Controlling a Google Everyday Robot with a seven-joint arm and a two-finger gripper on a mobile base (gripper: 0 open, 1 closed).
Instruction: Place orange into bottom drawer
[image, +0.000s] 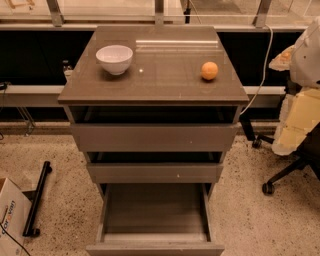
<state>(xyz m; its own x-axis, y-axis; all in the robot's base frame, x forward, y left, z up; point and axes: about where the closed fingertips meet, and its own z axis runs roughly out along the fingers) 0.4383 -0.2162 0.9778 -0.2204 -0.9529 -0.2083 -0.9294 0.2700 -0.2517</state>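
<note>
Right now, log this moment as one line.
orange: on cabinet top, right side | bottom drawer: open | gripper: in view, open

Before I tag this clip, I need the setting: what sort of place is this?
Probably an office or lab: a drawer cabinet on speckled floor, a wheeled office chair beside it, a cardboard box. The orange sits on top; the bottom drawer is open. The gripper is in view at the right edge.

You see a smooth, glossy cabinet top (165, 75) that mirrors strips of light. On it, the white bowl (114, 59) looks glazed and shiny, and the orange (209, 70) has dull, matt skin. Below the top, the bottom drawer (155, 212) shows a flat, matt grey tray. Around the cabinet the floor (255, 220) is speckled stone, and to its left sits a cardboard box (10, 220). The gripper is in view at the right edge.
</note>
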